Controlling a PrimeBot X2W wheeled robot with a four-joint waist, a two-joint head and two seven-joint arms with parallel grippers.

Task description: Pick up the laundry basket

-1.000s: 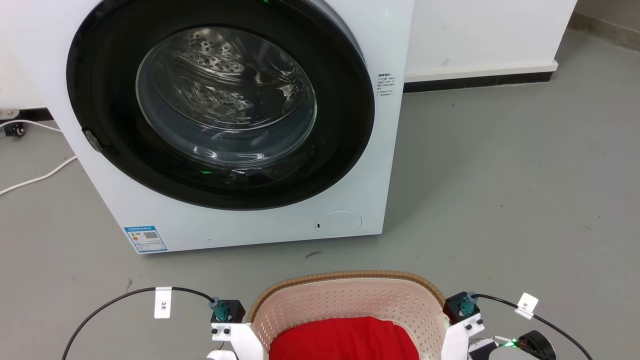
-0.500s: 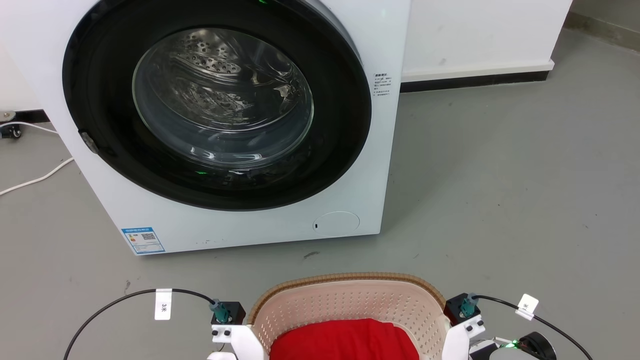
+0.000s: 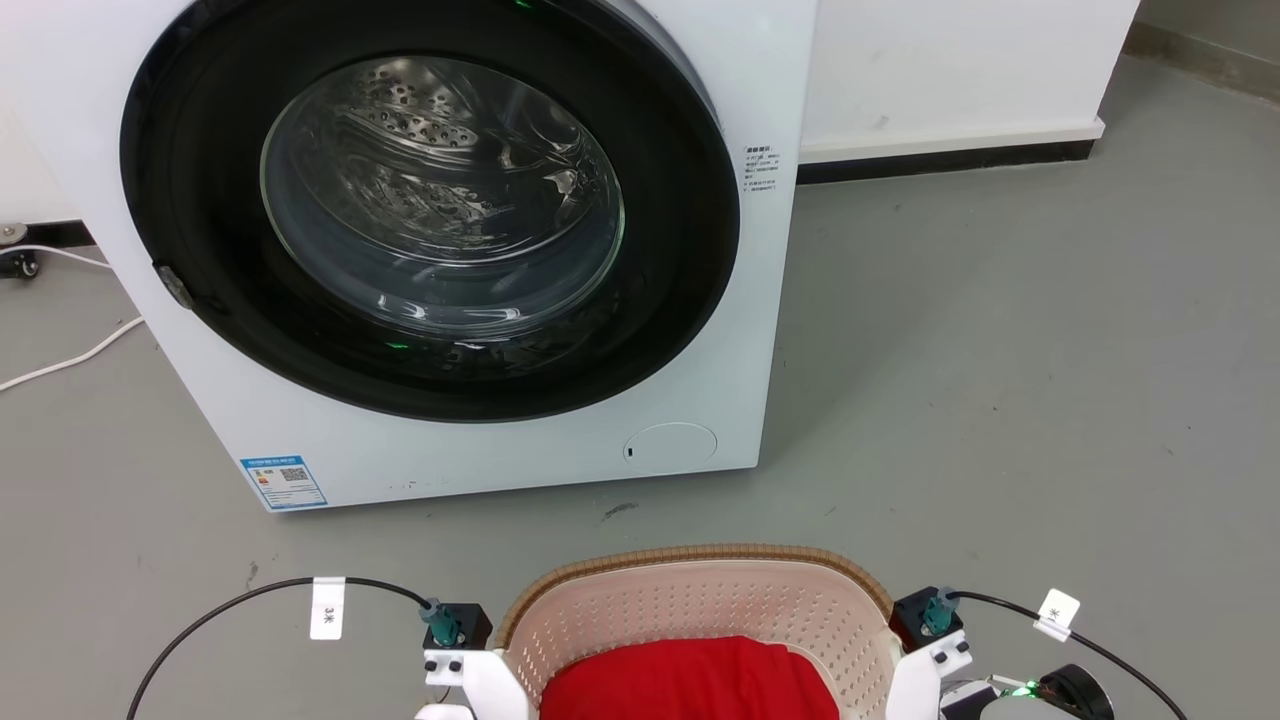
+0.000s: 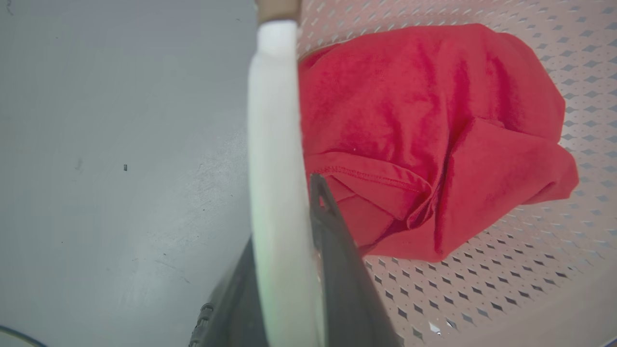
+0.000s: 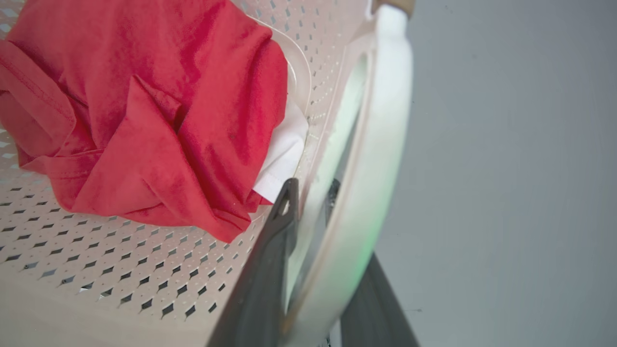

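laundry basket [image 3: 700, 600] sits low centre in the head view, close to the robot, in front of the washer [image 3: 450, 250]. can't tell if it's off the floor [image 3: 1000, 400]. left gripper [image 4: 282, 212]: fingers closed around the left handle [image 4: 274, 120], one finger inside the basket, one outside. right gripper [image 5: 311, 193]: same on the right handle [image 5: 381, 120]. load is a red garment [image 4: 424, 130] plus a white cloth [image 5: 284, 154], so probably light. thin perforated plastic, expect some flex. handles look smooth and could slip or pivot. grip both handles mid-span and lift level.
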